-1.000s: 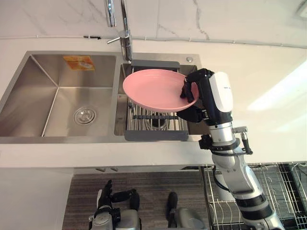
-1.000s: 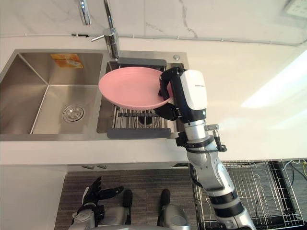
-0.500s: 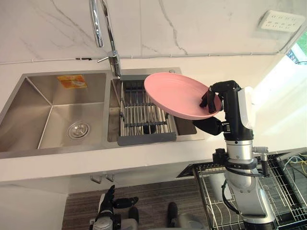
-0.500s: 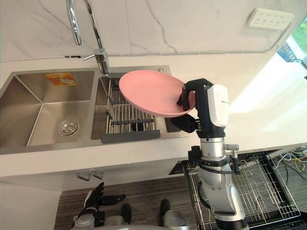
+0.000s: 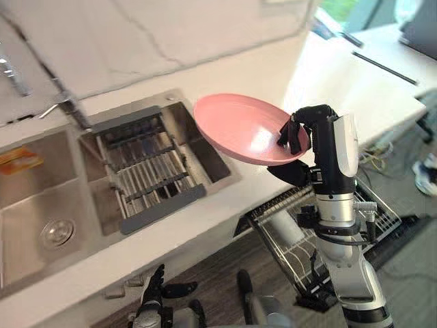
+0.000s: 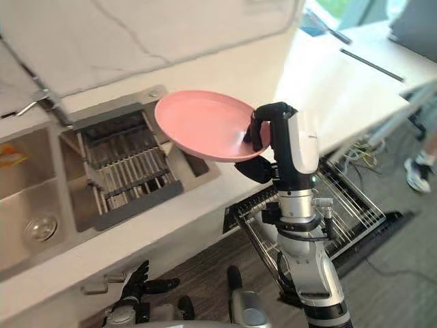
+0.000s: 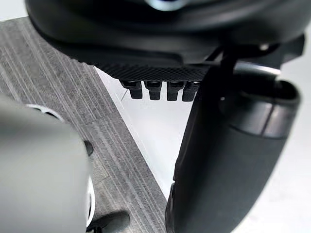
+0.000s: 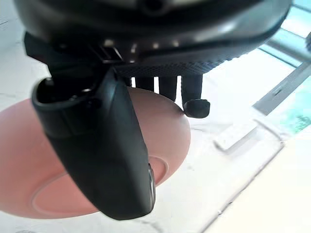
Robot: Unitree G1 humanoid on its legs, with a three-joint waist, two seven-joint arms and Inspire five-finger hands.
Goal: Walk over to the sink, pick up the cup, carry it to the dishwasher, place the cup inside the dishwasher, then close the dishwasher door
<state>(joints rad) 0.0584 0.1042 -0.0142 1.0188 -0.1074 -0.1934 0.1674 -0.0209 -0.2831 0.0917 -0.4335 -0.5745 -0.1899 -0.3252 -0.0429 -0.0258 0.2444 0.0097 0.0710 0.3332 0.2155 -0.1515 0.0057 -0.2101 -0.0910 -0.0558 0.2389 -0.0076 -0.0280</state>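
Item carried: pink plate [image 5: 242, 130], no cup; my right hand [image 5: 300, 131] has its fingers clamped over the rim and the thumb beneath, holding it above the table [image 5: 341, 89] edge beside the sink [image 5: 41, 198]. Step: carry to the dishwasher. Next, I judge, lower it into the open rack [image 6: 355, 208] below. Left hand [image 5: 156, 295]: low, fingers relaxed.

Pink plate [image 8: 29, 165] in robot hand [image 8: 99, 145]

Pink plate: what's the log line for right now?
right hand: shut on pink plate | pink plate: held over counter beside sink | left hand: open, low, idle
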